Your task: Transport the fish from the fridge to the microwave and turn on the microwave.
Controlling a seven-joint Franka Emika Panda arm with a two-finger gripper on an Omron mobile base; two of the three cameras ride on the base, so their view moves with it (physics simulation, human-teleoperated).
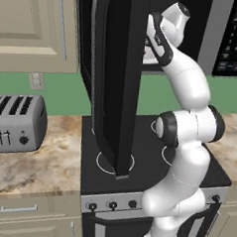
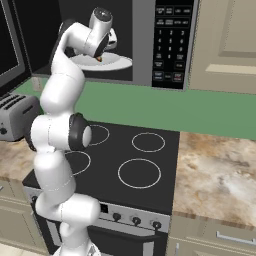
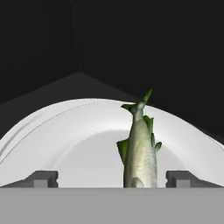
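My fingers (image 3: 112, 178) stand wide apart, with nothing clamped between them. In the hand view the two dark tips rise at the bottom, one far to each side, and the fish (image 3: 140, 148) lies in the gap, nearer the right-hand tip than the left and touching neither. It is slim and greenish-grey, with green fins along both flanks and its forked tail pointing away from me. It rests on the white round plate (image 3: 65, 140), which spreads out ahead of my fingers and past both tips.

Plate and fish sit inside the microwave (image 2: 145, 45), whose dark walls close in above and beyond my fingers. In the right base view my hand (image 2: 102, 42) is reaching into that black cavity, just over the plate's rim, and a small bit of the fish shows beneath it. The keypad strip (image 2: 170, 42) is off to the right of my hand. In the left base view the microwave door (image 1: 118, 80) hangs swung open, a tall dark slab left of my arm.

Below my fingers is the black stove (image 2: 145, 165) with its white burner rings. A silver toaster (image 1: 16, 121) stands on the mottled counter (image 1: 48, 166), well off to the left.
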